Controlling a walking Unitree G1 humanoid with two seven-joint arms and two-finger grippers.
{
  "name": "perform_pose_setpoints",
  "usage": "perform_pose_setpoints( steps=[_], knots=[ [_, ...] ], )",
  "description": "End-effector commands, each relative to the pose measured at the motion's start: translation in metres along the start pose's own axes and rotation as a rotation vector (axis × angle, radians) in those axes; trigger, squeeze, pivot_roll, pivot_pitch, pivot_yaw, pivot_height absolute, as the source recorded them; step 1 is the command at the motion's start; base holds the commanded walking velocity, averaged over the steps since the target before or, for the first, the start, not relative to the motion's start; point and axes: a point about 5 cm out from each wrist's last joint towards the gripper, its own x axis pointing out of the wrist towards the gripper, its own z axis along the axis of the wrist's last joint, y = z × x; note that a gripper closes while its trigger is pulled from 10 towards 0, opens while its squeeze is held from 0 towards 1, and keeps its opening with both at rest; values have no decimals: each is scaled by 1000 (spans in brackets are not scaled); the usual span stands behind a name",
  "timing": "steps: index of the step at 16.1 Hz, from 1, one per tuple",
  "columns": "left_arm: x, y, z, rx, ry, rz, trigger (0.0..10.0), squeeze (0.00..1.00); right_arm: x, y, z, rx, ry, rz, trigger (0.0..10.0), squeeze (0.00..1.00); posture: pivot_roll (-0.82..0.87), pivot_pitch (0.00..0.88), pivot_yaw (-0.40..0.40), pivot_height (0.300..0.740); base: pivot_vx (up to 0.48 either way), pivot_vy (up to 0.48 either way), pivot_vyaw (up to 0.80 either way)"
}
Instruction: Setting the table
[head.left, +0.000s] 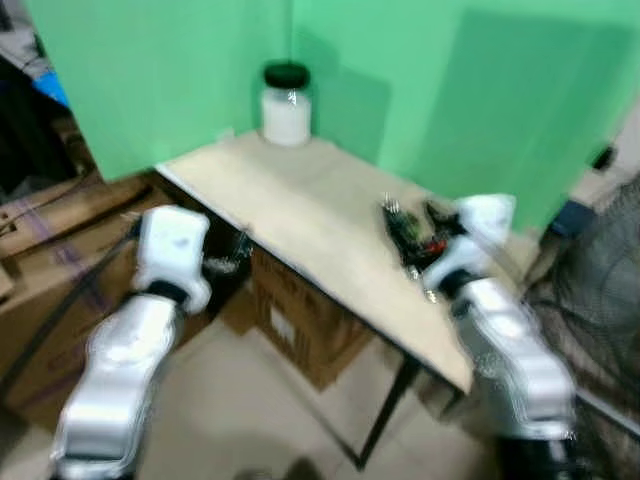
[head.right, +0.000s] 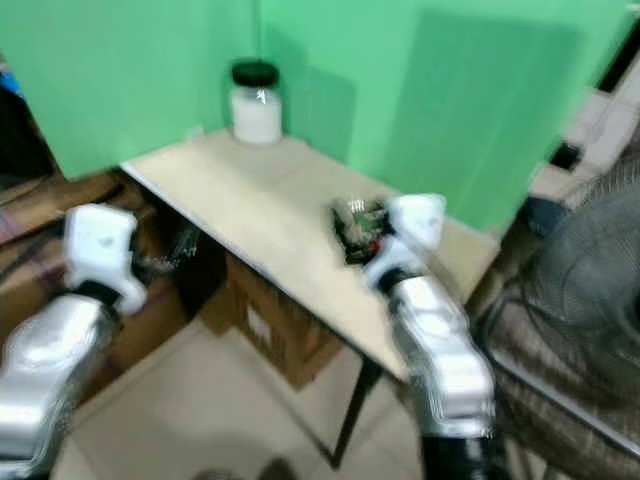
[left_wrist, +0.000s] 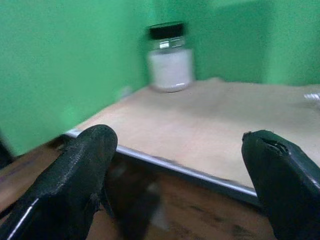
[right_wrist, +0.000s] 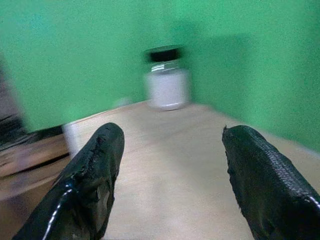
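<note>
Left gripper (left_wrist: 182, 175) fingers spread, right gripper (right_wrist: 172, 172) likewise

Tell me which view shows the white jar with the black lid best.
The left wrist view: the jar appears largest there, between the open left pincer fingers, lid and white contents distinct. The right wrist view shows it similarly but blurrier. Both eye views show it small at the table's far corner.

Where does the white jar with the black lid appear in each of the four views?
Left eye view: white jar, top centre, on the table's far corner.
Right eye view: top, left of centre.
Left wrist view: upper centre, beyond the open left hand.
Right wrist view: upper centre, beyond the open right hand.
Shared landmark: green wall behind it.
</note>
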Motion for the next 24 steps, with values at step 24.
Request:
perform_pose_setpoints(
  steps=[24],
  knots=[
    [-42,-12,-36,66,279,-650,10000,0,59,-19,-44,-216,596,-135,10000,0,201,0,-47,740,44,0,0]
  ],
)
